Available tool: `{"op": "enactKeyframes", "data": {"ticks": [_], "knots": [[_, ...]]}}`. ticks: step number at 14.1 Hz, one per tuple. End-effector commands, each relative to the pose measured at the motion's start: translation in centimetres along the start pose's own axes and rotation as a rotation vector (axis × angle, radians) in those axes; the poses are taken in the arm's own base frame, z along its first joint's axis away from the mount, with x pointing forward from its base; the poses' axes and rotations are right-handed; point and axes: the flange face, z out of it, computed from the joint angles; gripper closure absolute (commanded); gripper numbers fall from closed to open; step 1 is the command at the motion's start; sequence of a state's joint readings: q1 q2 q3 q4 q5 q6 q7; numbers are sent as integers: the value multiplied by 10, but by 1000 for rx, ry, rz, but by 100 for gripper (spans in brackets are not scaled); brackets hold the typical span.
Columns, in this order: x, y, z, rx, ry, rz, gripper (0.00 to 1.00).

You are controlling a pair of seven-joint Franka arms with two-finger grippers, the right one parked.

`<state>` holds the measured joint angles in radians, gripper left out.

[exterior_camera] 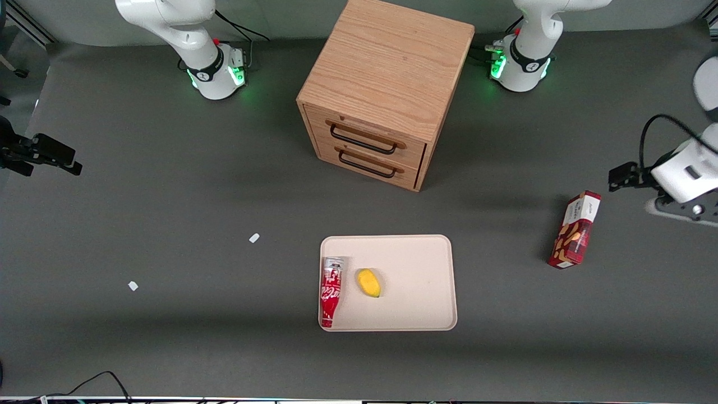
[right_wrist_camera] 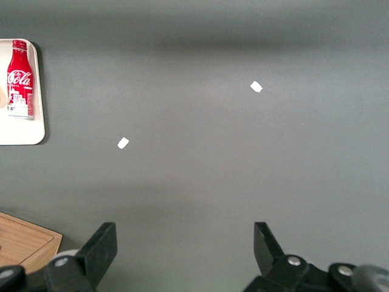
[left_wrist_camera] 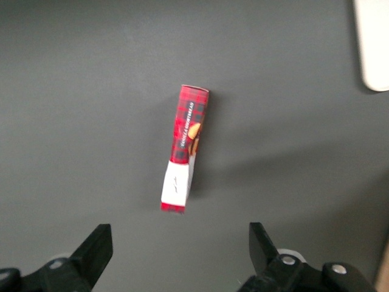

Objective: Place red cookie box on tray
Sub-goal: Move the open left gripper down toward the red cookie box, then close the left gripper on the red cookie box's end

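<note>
The grey desk (exterior_camera: 168,196) carries everything here. Largest on it is a wooden cabinet (exterior_camera: 387,84) with two drawers, both shut, each with a dark bar handle; it stands between the two arm bases, farther from the front camera than the tray.

The tray (exterior_camera: 415,280), beige with rounded corners and a low rim, lies flat in front of the cabinet, nearer the camera. It holds two things. A red-and-white soda bottle (exterior_camera: 331,292) lies on its side along the tray's edge toward the parked arm's end. Just beside it, apart from it, sits a small yellow fruit (exterior_camera: 369,283). The remainder of the tray's floor is bare.

The box (exterior_camera: 575,230), red with a white label panel and cookie pictures, stands on the desk well apart from the tray, toward the working arm's end. It rests on a narrow face and touches nothing else. In the left wrist view the box (left_wrist_camera: 185,149) shows edge-on against the grey surface, with a corner of the tray (left_wrist_camera: 374,48) off to one side.

The tool (left_wrist_camera: 179,255) hangs above the desk near the box, its two dark fingers (left_wrist_camera: 94,249) spread wide apart and holding nothing.

Two small white scraps (exterior_camera: 254,238) lie on the desk toward the parked arm's end.
</note>
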<state>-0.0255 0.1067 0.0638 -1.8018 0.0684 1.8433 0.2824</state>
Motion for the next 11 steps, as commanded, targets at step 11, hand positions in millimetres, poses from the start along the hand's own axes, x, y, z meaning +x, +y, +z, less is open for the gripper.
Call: {"op": "enactKeyframes", "data": {"ticks": [11], "knots": [[11,7,212,67,54,134,0]]}}
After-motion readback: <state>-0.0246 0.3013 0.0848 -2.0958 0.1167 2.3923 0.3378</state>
